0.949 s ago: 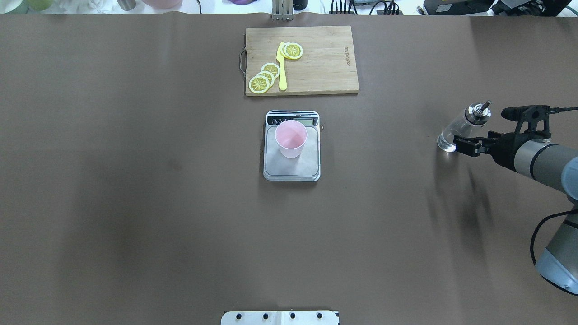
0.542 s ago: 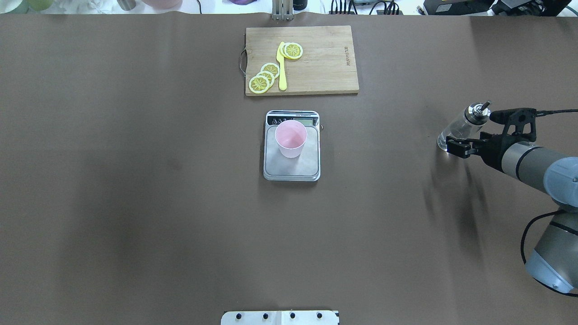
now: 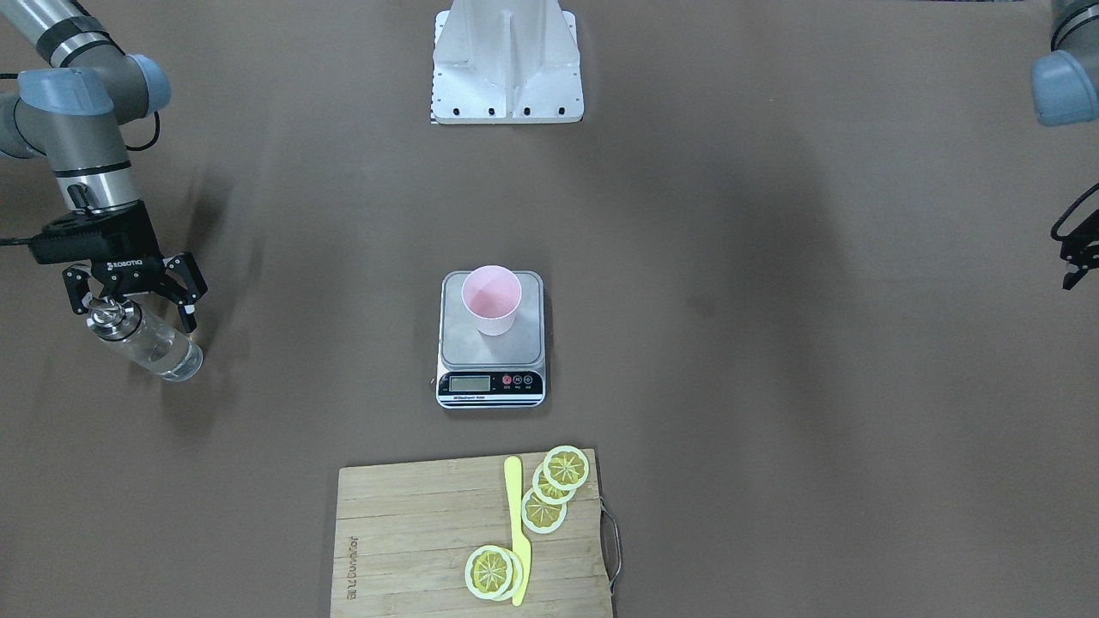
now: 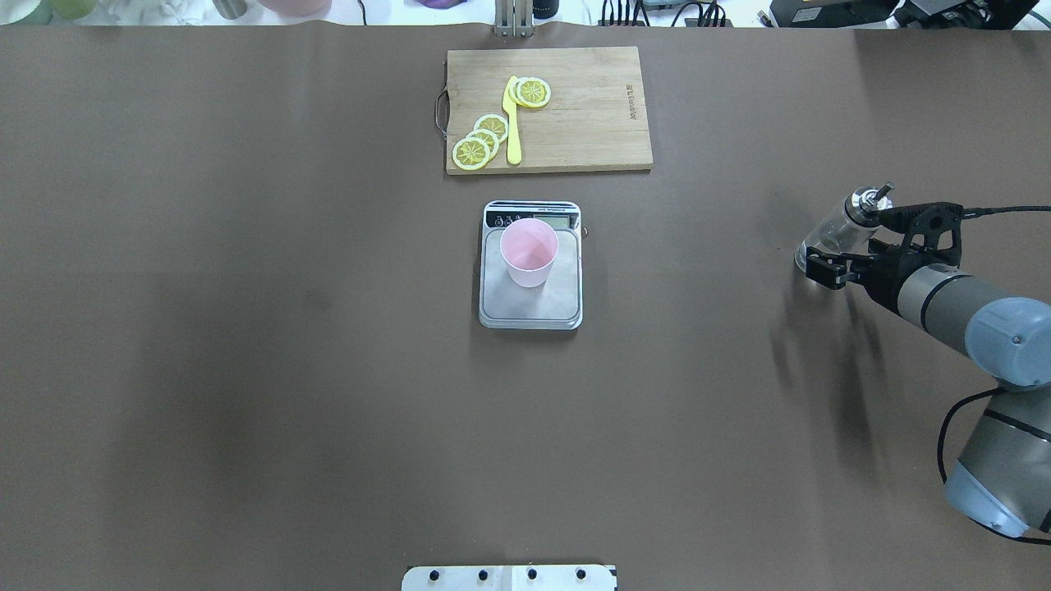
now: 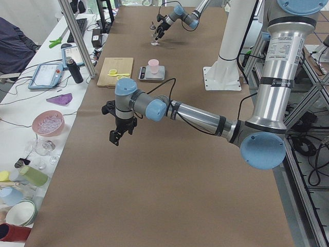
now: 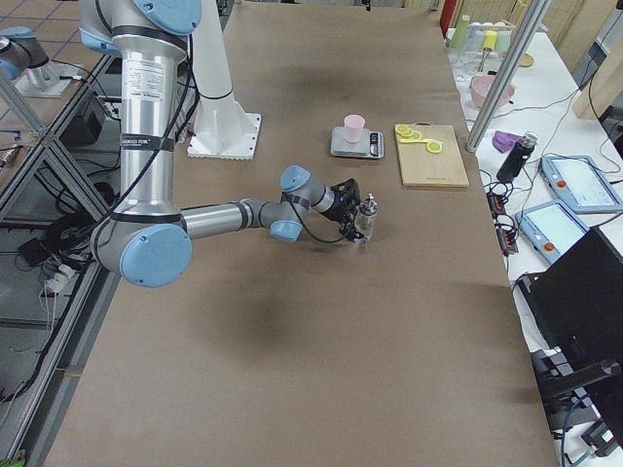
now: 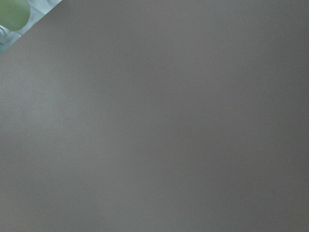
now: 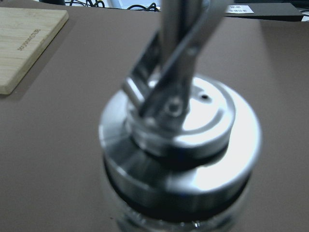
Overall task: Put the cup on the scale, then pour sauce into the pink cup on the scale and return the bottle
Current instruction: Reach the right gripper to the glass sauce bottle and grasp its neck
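The pale pink cup (image 4: 530, 250) stands upright on the silver scale (image 4: 530, 312) at the table's middle, also in the front-facing view, cup (image 3: 491, 300) on scale (image 3: 491, 384). The clear glass bottle (image 4: 831, 236) with its metal pourer cap stands on the table at the right; any liquid in it is barely visible. My right gripper (image 4: 855, 245) is open, its fingers on either side of the bottle's upper part (image 3: 150, 343). The cap (image 8: 178, 125) fills the right wrist view. My left gripper (image 5: 117, 135) hangs over bare table far to the left; it is open.
A wooden cutting board (image 4: 591, 107) with lemon slices (image 4: 480, 141) and a yellow knife (image 4: 513, 123) lies behind the scale. The white robot base plate (image 3: 506, 77) sits at the table's near edge. Bowls and cups stand beyond the table's back edge, at the left.
My right gripper has moved left toward the bottle, so its open fingers now straddle it. The bottle, cup and scale have stayed in place.
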Available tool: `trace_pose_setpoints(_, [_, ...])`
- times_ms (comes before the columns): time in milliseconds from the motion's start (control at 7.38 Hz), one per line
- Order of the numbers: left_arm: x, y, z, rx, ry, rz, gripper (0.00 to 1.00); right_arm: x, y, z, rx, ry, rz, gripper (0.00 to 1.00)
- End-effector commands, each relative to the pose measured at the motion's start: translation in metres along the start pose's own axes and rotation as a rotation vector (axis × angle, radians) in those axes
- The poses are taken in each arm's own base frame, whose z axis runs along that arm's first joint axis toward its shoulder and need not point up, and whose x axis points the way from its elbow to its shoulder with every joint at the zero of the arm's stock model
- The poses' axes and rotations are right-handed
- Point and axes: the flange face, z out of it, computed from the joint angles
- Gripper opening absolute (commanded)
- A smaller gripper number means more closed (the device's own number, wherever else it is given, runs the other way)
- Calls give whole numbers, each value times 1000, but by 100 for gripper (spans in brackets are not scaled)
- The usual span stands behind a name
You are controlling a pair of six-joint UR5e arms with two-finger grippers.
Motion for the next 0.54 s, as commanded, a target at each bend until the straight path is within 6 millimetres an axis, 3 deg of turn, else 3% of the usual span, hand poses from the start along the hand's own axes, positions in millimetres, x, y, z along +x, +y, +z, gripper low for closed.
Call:
trace_pose_setpoints(0, [0, 0, 0, 0, 0, -1, 99, 5, 13, 16, 43, -24, 2, 100])
trace_pose_setpoints(407, [1, 0, -1, 2, 0, 0, 99, -2, 12, 22, 55, -24, 3, 100])
